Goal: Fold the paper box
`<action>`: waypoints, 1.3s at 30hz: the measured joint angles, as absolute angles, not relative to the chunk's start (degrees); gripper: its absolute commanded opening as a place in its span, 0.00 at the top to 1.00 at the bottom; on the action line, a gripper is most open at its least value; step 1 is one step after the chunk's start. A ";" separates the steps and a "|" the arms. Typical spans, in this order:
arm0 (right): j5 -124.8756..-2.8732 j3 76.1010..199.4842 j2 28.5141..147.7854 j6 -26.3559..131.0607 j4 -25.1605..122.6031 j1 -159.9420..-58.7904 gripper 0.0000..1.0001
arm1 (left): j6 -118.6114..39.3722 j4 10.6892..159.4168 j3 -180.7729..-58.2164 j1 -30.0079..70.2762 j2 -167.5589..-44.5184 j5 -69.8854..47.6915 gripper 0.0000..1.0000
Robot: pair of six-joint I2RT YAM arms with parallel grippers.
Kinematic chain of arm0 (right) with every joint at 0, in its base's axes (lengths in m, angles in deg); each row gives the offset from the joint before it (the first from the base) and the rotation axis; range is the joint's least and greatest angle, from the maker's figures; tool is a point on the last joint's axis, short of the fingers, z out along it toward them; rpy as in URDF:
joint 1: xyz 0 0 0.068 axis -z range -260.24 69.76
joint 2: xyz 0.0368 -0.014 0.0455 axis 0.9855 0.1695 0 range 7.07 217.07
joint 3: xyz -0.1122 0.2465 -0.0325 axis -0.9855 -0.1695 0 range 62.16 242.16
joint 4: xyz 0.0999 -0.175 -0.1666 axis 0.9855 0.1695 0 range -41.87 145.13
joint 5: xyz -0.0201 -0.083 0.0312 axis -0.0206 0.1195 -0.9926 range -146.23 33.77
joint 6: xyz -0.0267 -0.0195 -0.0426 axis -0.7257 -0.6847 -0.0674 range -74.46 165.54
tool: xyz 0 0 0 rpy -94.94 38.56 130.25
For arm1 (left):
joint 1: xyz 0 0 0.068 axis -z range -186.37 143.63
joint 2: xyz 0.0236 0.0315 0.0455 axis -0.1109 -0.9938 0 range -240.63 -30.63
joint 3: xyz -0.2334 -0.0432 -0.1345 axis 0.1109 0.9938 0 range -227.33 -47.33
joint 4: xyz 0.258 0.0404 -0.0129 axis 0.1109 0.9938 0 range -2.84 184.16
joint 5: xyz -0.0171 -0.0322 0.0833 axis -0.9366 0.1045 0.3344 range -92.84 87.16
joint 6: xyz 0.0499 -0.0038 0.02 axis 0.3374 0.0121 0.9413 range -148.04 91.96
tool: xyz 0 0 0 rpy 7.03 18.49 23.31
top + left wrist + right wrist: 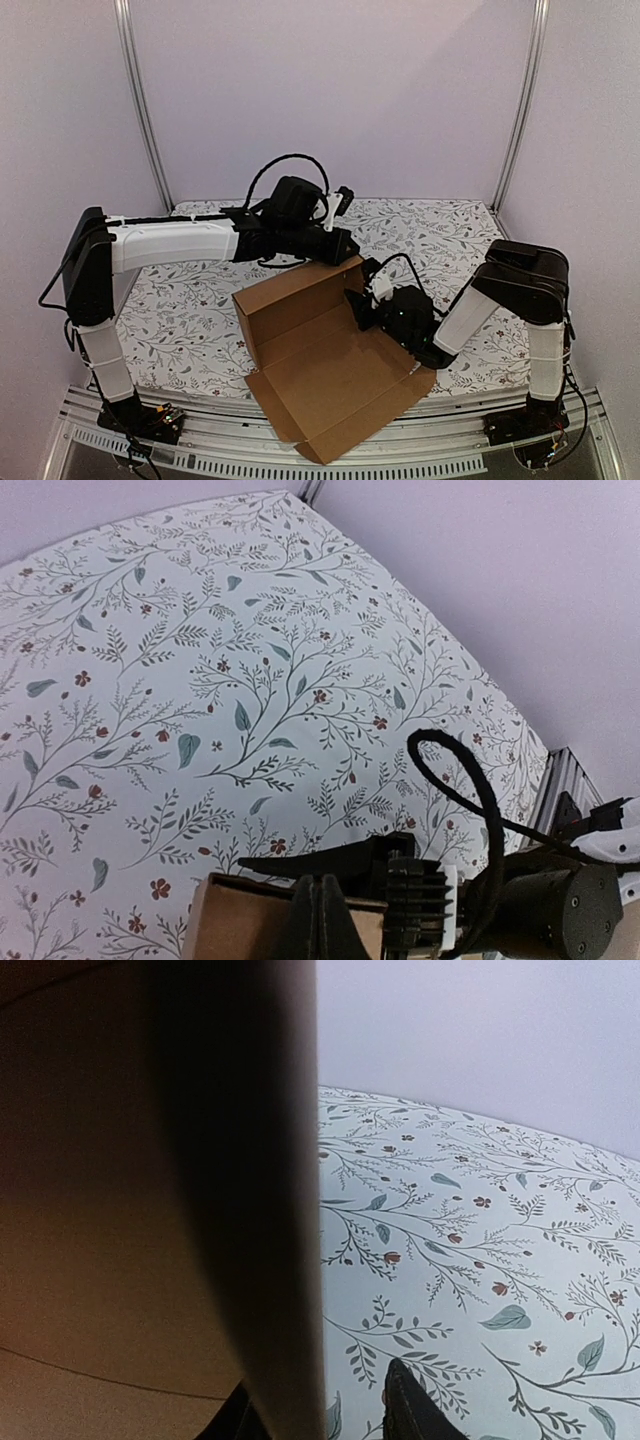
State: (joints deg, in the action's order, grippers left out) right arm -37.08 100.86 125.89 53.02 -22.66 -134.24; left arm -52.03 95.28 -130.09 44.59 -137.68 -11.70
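Paper box (330,370), plain brown, partly folded

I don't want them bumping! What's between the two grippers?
A raised corner of the cardboard box stands between the left gripper and right gripper; the top view shows it.

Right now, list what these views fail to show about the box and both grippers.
- Right wrist view: the paper box is a close blur across the left half and hides most of one finger of the right gripper; grip unclear.
- Left wrist view: only a strip of the paper box shows; the shut left gripper hides any contact.
- Top view: the left gripper covers the paper box's far right corner.
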 measured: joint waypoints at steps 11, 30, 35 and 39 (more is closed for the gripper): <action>-37.08 101.75 126.72 53.02 -23.07 -134.24 0.71 | -52.03 95.32 -130.20 44.59 -137.68 -11.09 1.00; -37.53 102.82 127.86 53.22 -23.93 -134.35 0.89 | -52.03 95.52 -130.31 44.57 -137.68 -10.50 1.00; -37.51 102.76 127.80 53.11 -23.90 -134.35 0.63 | -52.03 95.52 -130.31 44.57 -137.68 -10.39 1.00; -37.78 101.60 125.70 52.74 -21.52 -134.37 0.42 | -52.03 95.56 -130.31 44.57 -137.66 -10.30 1.00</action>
